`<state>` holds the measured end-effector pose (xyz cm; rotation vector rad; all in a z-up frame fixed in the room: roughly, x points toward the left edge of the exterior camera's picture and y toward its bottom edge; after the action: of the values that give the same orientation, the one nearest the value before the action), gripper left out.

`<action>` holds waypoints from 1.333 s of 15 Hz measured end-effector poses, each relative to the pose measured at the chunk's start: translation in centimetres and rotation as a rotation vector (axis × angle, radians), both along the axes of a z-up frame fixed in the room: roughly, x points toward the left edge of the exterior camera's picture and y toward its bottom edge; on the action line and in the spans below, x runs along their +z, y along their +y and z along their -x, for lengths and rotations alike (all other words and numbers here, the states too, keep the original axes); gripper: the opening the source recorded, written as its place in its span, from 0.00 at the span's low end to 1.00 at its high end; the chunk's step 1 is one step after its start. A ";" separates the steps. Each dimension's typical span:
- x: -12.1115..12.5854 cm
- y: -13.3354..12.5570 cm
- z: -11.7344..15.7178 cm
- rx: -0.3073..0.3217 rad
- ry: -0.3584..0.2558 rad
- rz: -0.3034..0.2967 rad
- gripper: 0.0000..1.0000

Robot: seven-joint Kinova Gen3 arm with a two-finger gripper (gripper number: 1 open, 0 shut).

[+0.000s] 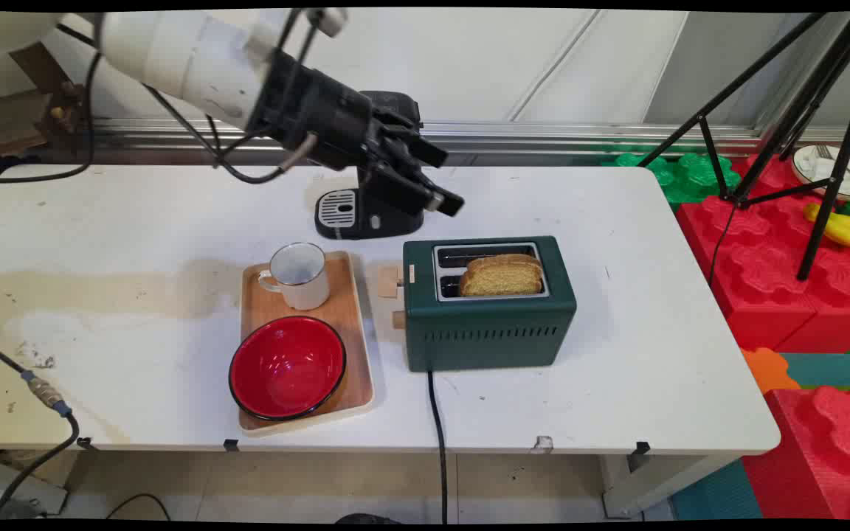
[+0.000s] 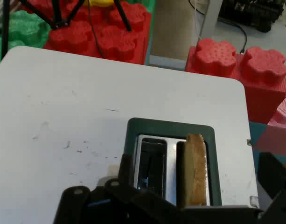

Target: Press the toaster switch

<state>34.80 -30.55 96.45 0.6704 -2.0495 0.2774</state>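
I see a coffee machine right behind my gripper, and a wooden tray with a white mug and red bowl to the left. The gripper hangs empty, fingers spread, above and behind the green toaster, whose near slot holds a bread slice.

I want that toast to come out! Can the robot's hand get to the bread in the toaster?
Probably yes. The hand hangs open above the table, just behind the toaster. The bread sticks up out of its slot, and nothing lies over it, so the way down looks free.
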 end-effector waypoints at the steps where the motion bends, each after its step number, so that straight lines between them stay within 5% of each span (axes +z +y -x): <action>1: 0.2 0.3 -0.5 0.003 0.002 0.005 1.00; 11: 1.1 3.1 -4.8 0.007 0.010 0.018 1.00; 20: 0.3 4.2 -6.0 0.002 0.002 -0.004 1.00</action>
<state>40.85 -26.33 96.73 0.6752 -2.0482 0.2740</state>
